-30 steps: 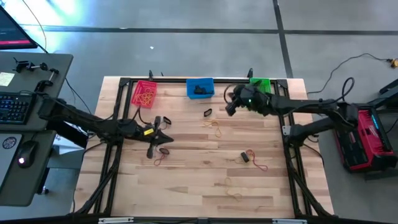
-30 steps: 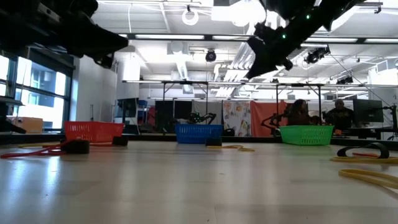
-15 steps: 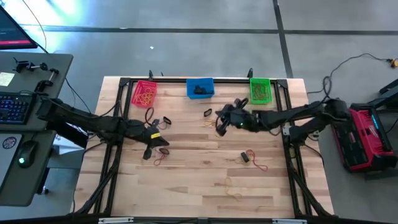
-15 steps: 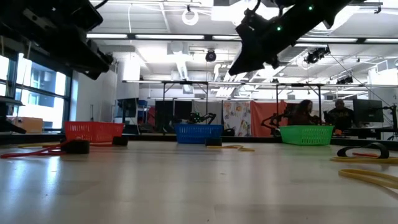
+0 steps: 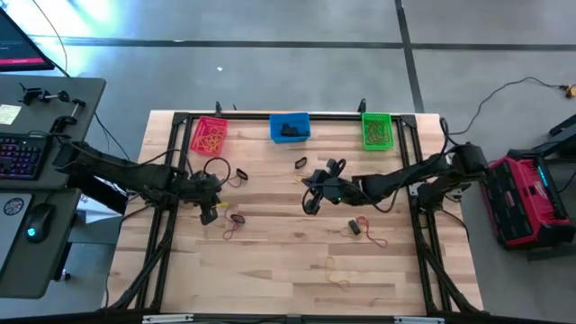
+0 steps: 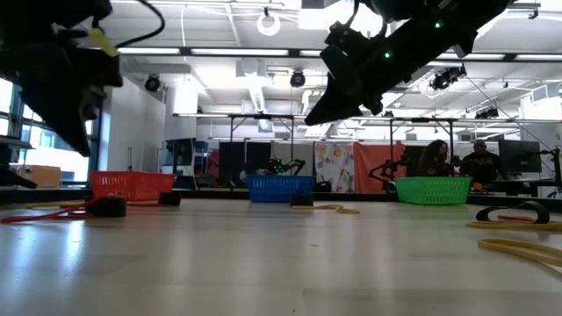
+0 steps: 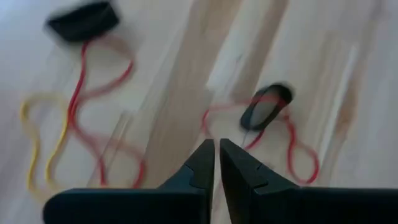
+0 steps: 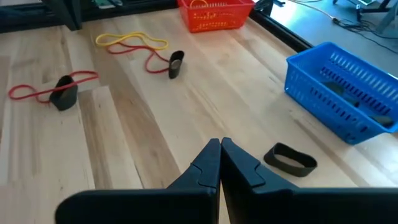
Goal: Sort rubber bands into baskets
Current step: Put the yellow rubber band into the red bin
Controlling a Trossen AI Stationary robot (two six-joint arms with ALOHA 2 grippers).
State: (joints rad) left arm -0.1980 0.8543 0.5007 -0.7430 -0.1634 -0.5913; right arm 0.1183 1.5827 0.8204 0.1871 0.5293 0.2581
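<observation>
Right gripper swung leftward, pinched shut, empty, black band just beside.

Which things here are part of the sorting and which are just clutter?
Job: red basket, blue basket, green basket; loose rubber bands, e.g. black band, red band, yellow band.
Clutter: keyboard, mouse, red case.

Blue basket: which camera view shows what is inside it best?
The high view: it looks straight down into the blue basket and shows dark pieces lying inside. The right wrist view shows its mesh wall at a slant, with dark shapes behind it. The low view shows only its side. The left wrist view misses it.
</observation>
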